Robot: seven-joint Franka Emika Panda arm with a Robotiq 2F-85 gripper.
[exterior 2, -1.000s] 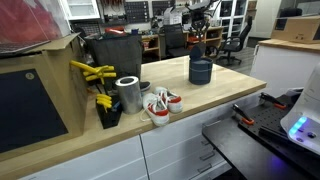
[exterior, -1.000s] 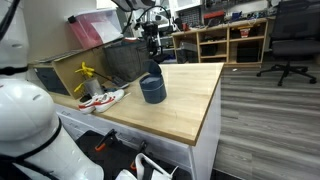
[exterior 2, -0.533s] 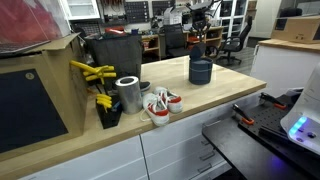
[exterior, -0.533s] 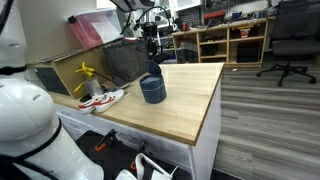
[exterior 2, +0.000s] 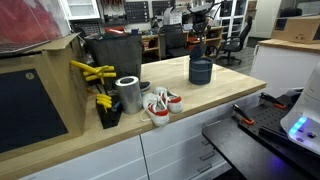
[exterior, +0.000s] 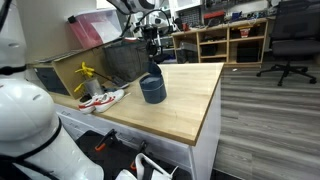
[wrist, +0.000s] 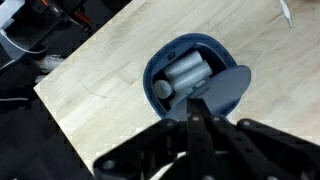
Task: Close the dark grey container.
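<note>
Wrist view: hand [wrist: 196, 112] shut and empty just over tilted lid [wrist: 222, 88], dark grey container [wrist: 151, 72] half uncovered.

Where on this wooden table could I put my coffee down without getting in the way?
Free: broad bare wood between the dark grey container and the edge of the table by the aisle, plus a strip between container and sneakers. Crowded: the end holding sneakers, metal can, yellow tool and dark bin, and over the container, where the claw is at the lid.
</note>
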